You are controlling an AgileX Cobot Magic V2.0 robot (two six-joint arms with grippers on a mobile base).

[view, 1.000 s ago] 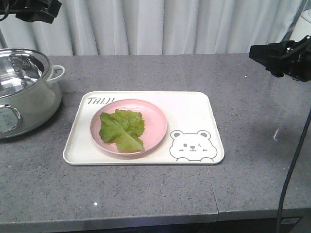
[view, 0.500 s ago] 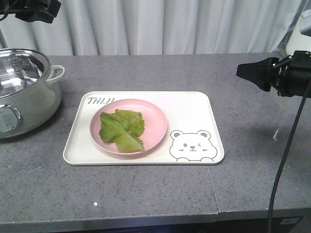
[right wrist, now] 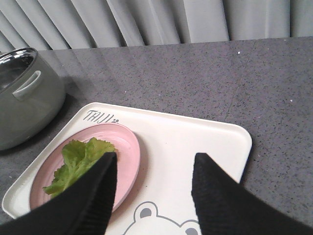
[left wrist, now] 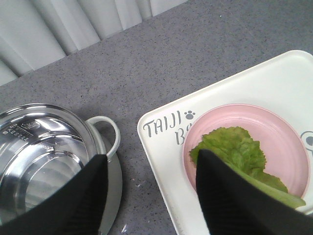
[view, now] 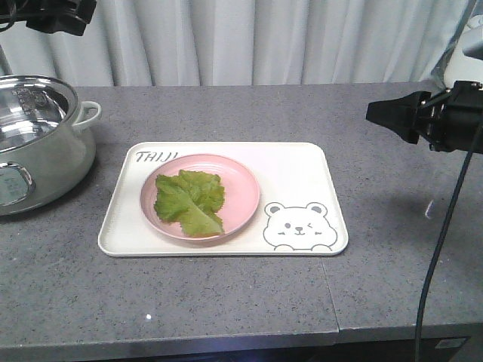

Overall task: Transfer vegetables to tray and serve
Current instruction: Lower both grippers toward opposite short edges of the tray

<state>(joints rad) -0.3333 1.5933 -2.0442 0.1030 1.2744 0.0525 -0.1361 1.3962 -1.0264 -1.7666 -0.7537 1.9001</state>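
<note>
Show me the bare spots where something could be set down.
On the tray, the strip right of the plate and above the bear drawing is bare. The counter is open in front of the tray and behind it toward the curtain. It is crowded at left, where the pot sits near the tray.

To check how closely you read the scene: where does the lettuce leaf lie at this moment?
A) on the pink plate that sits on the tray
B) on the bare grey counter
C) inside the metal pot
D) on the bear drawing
A: the lettuce leaf lies on the pink plate, and the plate rests on the left half of the tray.
</note>
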